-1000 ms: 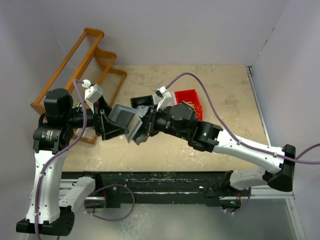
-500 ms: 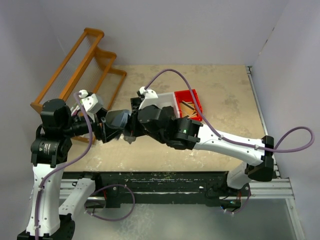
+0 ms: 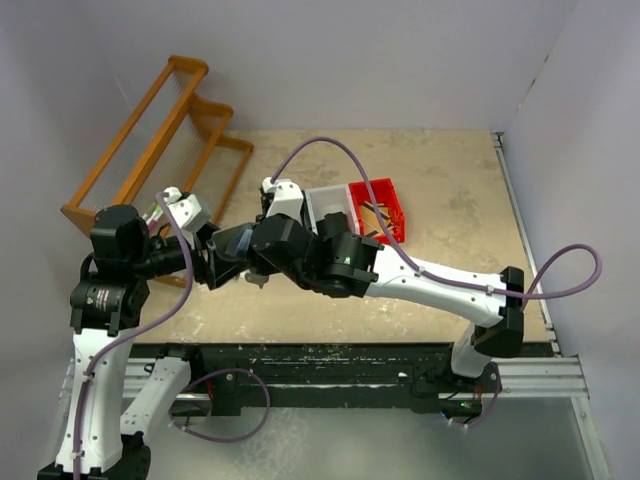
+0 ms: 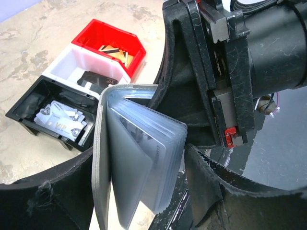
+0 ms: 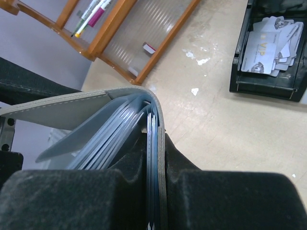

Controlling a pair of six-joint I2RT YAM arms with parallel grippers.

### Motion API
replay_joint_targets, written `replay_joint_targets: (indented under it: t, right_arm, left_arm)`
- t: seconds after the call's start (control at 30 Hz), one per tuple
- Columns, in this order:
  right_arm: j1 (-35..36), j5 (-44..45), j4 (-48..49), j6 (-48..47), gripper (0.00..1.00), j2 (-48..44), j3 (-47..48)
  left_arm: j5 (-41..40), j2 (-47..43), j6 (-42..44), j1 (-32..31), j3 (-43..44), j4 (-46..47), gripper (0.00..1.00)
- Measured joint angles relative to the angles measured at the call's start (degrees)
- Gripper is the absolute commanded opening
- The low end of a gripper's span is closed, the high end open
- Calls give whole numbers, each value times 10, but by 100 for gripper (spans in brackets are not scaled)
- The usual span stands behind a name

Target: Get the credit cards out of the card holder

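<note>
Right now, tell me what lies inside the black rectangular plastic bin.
A loose, overlapping pile of pale whitish-grey credit cards, one printed VIP, lies in the black rectangular plastic bin. Whatever is beneath the pile is covered, so their count is unclear.

One word can be read: "VIP". It is in yellowish letters on the pale face of one of the credit cards [image 4: 62,125] lying in the black bin [image 4: 29,98]. The right wrist view shows the same word on a card [image 5: 262,51] in that bin [image 5: 238,72]. The cards beside it have small marks, but they are too tiny to read.
</note>
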Motion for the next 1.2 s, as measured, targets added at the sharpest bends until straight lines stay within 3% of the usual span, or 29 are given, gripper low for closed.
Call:
replay_joint_targets:
  t: [0.17, 0.43, 0.53, 0.77, 0.97, 1.2]
  right_arm:
    - [2, 3, 1, -1, 0, 6, 3]
    - [5, -69, 99, -26, 0, -91, -134]
    - [3, -110, 154, -53, 0, -143, -196]
    - [3, -183, 244, -99, 0, -236, -280]
    - [-5, -242, 275, -137, 0, -288, -302]
    - [-19, -296, 296, -158, 0, -303, -310]
  left_arm:
    - [-21, -9, 6, 0, -4, -5, 45]
    - [-66, -11, 27, 0, 12, -32, 37]
    - [-54, -8, 23, -2, 29, -37, 38]
    - [23, 12, -37, -2, 71, -38, 60]
    - [139, 59, -127, -2, 79, -12, 60]
    - [218, 77, -245, -2, 76, 47, 57]
